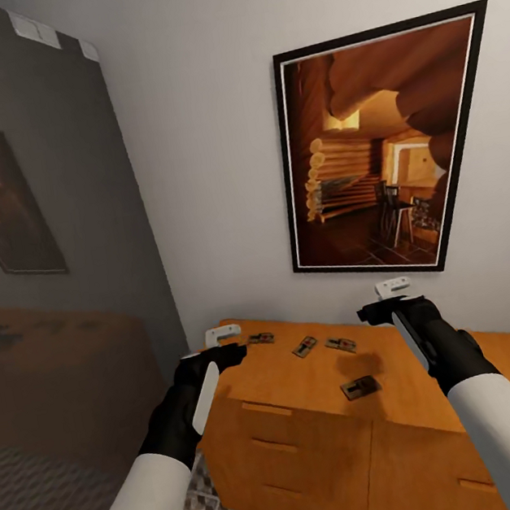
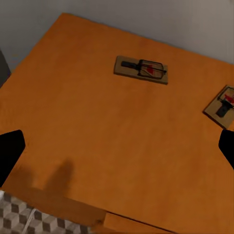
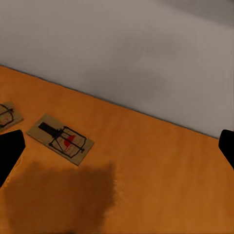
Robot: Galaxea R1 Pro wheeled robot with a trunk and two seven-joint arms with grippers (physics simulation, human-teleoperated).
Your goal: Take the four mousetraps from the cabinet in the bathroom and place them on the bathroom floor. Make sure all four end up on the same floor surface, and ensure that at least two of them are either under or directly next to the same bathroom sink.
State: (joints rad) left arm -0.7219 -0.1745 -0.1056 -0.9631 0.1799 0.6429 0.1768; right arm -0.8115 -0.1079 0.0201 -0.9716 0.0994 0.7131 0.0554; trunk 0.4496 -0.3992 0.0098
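Our fingers are spread apart on both the left gripper (image 2: 117,146) and the right gripper (image 3: 117,146), holding nothing above the cabinet (image 1: 307,378) top. Nearest the cabinet's front edge lies one mousetrap (image 1: 359,387), long axis roughly along that edge. Farther back toward the wall, three more mousetraps (image 1: 305,347) (image 1: 341,345) (image 1: 260,338) lie flat in a loose row, each angled differently.

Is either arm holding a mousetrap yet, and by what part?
Neither. Both sets of jaws are open and empty above the cabinet; the four mousetraps lie untouched on its top.
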